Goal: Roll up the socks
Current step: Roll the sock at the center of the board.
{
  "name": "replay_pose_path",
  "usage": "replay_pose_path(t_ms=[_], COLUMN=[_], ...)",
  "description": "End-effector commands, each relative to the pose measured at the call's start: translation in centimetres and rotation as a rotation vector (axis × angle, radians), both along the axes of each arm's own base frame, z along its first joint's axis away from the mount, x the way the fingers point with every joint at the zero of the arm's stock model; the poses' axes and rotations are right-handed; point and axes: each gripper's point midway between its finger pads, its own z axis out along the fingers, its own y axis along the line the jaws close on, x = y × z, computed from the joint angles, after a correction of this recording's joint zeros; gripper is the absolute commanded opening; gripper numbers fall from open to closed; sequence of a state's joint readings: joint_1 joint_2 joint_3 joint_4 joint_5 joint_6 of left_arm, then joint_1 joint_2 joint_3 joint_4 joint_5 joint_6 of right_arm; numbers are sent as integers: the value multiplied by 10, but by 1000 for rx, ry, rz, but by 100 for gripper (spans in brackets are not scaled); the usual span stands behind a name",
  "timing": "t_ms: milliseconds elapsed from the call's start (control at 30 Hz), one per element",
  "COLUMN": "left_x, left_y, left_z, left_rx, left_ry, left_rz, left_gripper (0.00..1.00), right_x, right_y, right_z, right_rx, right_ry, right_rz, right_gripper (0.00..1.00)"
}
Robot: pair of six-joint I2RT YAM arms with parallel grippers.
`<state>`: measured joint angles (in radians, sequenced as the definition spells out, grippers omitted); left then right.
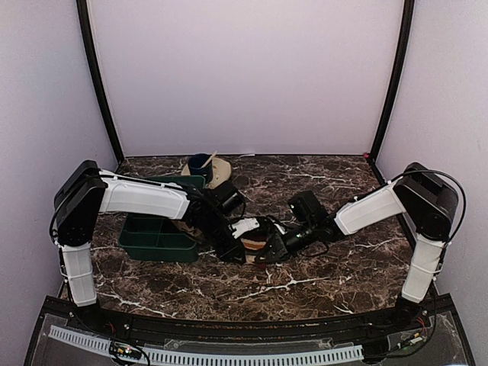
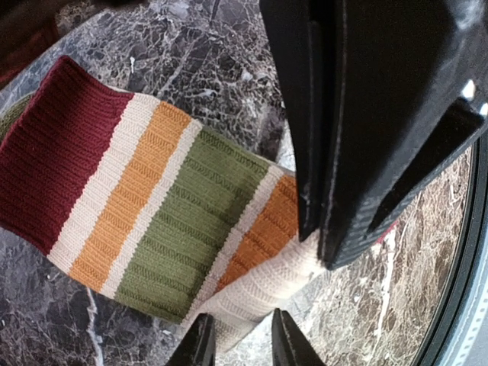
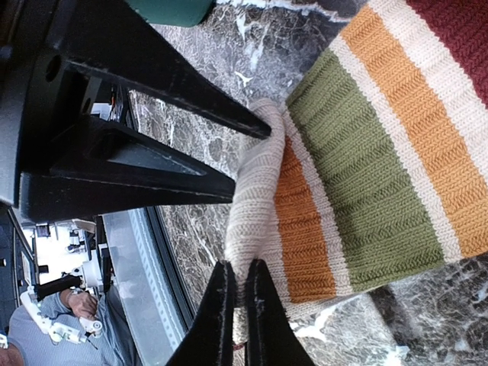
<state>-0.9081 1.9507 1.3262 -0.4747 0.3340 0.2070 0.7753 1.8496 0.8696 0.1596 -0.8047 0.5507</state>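
Observation:
A striped sock lies flat on the marble table, banded dark red, cream, orange and olive, with a cream end. It also shows in the right wrist view and, small, between both arms in the top view. My right gripper is shut on the raised cream end. My left gripper is slightly open, and the cream corner reaches between its fingertips. In the top view the left gripper and right gripper nearly touch. An olive edge peeks from under the red end; I cannot tell if it is the second sock.
A dark green bin stands under the left arm. A beige saucer with a blue cup sits behind it. The table's front rail is close to the sock's cream end. The left gripper's fingers crowd the right wrist view.

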Motion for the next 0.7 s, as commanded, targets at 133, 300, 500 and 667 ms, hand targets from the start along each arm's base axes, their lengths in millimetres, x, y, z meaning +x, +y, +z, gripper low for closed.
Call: replay_pose_path(t_ms=[133,300,500,667], left_x=[-7,-4,-7,-11], left_y=[2,-1,-5,-7], left_z=[21,33,35,28], left_rx=[-43,-69,-86,-77], left_ry=[-76,-131,-154,-151], left_rz=[-43,-45,-69,-94], left_gripper=[30,31,32,32], right_x=[4,4,1,1], right_y=[3,3,3,3], right_z=[6,4,4,6], right_rx=[30,24,27,34], right_ry=[-11,-8,1,1], right_rz=[19,21,27,31], right_gripper=[0,0,0,0])
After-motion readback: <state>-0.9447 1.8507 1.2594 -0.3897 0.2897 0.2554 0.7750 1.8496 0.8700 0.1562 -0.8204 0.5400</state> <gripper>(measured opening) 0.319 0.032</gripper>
